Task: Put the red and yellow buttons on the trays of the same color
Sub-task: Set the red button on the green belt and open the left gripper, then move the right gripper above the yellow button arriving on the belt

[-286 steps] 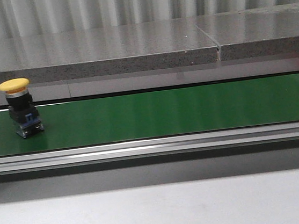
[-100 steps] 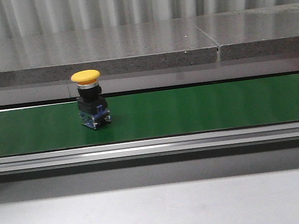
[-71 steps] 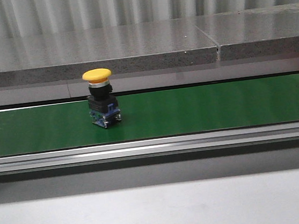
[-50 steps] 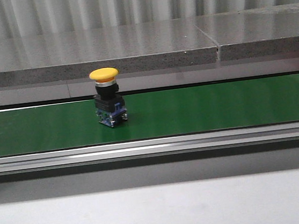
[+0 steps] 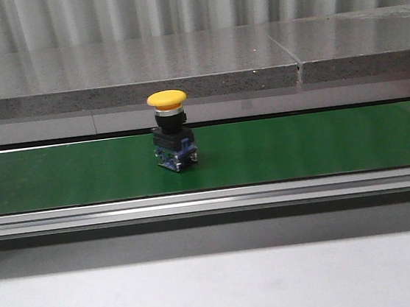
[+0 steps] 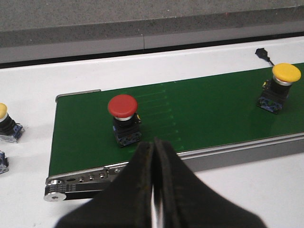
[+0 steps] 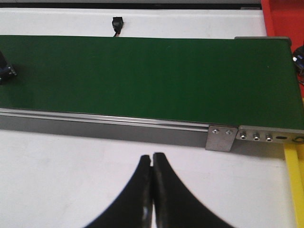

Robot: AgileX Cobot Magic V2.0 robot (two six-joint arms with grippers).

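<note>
**While the yellow button sits on the belt, both grippers are pinched closed and empty**

Going left to right: off the far left end of the belt, in the left wrist view, there's a spare yellow-capped button [image 6: 6, 124] sitting on the white surface [image 6: 28, 90], plus a sliver of another part [image 6: 2, 162] cut off by the frame edge, can't tell what that one is. Next comes the green conveyor belt [image 6: 199, 114], and near its left end a red button [image 6: 124, 118] stands upright on it. The left gripper [image 6: 154, 190] hangs just in front of that end of the belt, on the near side of the metal rail, jaws pressed together with nothing between them.

Further right on the belt is the yellow button [image 5: 172, 130], upright, yellow mushroom cap on top of a black and blue base. From the front view it's a bit left of the belt's middle, well apart from the red one.

Over on the right side, the right gripper [image 7: 152, 190] is above the white surface in front of the belt, jaws also touching and holding nothing. Past the belt's right end you can just see a red tray [image 7: 285, 19] edge at the back and a yellow tray [image 7: 295, 185] edge closer in.
</note>
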